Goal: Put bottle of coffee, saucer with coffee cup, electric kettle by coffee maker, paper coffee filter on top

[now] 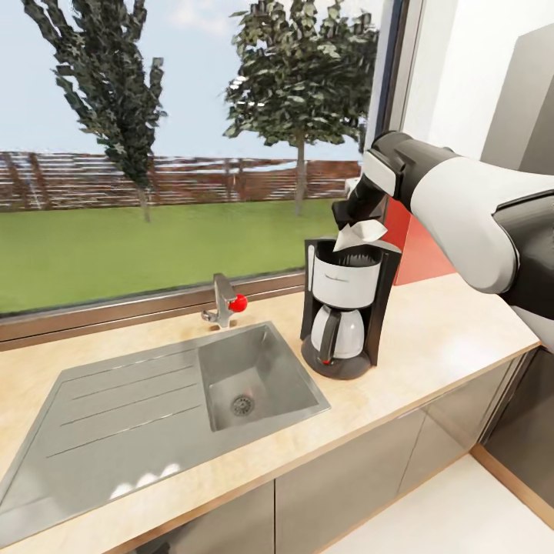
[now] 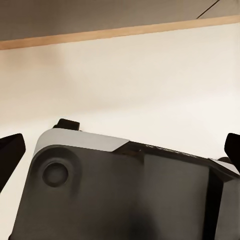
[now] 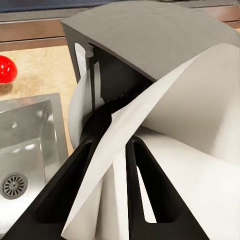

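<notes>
R jaws (image 3: 117, 165) pinch paper coffee filter (image 1: 358, 233) just above coffee maker (image 1: 346, 308). Filter light, floppy, creases easily; hold by edge, gentle. L jaws: can't tell.

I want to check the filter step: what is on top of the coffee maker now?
The paper coffee filter is at the coffee maker top, pinched in the right gripper. Whether it already rests on the top is hidden.

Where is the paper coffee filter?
Head view: the paper coffee filter is pinched in the right gripper, just above the coffee maker, right of the sink.
</notes>
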